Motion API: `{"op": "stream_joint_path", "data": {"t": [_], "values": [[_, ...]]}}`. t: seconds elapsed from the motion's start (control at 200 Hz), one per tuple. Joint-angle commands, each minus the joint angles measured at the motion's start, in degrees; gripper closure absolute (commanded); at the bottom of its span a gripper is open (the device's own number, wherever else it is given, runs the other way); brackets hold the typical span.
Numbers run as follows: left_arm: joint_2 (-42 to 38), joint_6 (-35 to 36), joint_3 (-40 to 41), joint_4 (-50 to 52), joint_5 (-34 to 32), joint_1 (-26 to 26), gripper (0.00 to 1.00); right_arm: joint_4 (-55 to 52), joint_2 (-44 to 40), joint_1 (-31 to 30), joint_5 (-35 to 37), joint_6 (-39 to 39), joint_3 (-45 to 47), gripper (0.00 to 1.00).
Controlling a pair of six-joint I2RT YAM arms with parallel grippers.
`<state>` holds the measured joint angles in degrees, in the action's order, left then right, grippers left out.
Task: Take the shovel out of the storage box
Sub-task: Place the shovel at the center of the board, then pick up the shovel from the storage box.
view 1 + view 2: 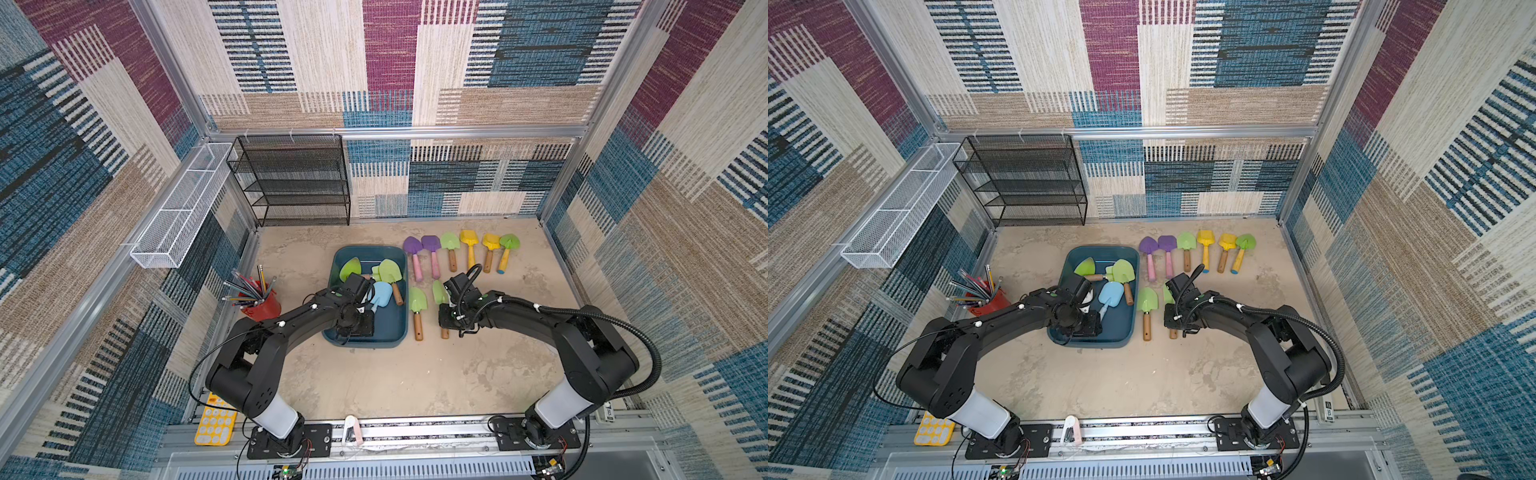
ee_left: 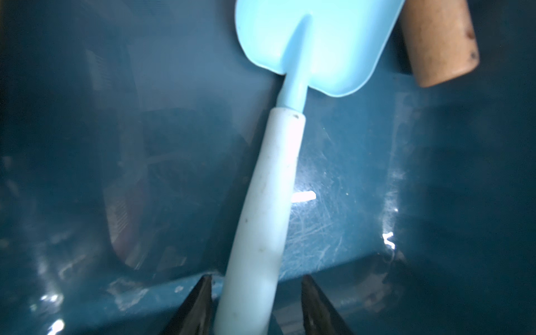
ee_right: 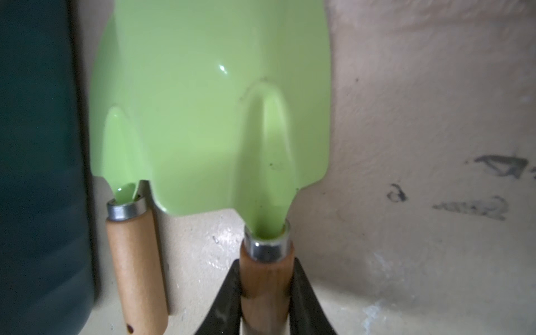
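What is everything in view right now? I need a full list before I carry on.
storage box: one, teal-blue, table centre
light blue shovel: one, pale handle, inside the box
boxed green shovels: at least two, green, box's far end
shovel row: six, two purple, two green, two yellow, on the table beyond the box
loose green shovel: one, green, on the table right of the box
held green shovel: one, green, next to the loose one
pencil cup: one, red, left of the box
wire rack: one, black, back wall
wire basket: one, white, left wall
yellow tray: one, yellow, front left edge
left claw: black, open astride the light blue shovel's handle
right claw: black, shut on the held green shovel's handle
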<state>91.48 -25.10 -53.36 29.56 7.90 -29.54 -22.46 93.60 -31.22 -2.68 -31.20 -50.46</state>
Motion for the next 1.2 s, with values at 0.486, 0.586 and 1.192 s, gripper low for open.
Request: {"op": "stream_joint_path", "data": {"t": [0.486,0.586,1.192], "values": [[-2.98,0.93,1.83,-1.78,2.65,-0.52,0.50,-2.56,3.65,-1.21,3.81,-0.75,-1.75,0.69],[-2.89,1.10,2.03,-2.05,2.65,-0.52,0.50,-2.85,3.28,-1.23,4.20,-0.95,-1.45,0.66],[0.44,1.53,1.03,-2.41,3.06,-0.52,0.51,-2.00,-2.41,-3.23,1.55,-1.87,-0.50,0.58]]}}
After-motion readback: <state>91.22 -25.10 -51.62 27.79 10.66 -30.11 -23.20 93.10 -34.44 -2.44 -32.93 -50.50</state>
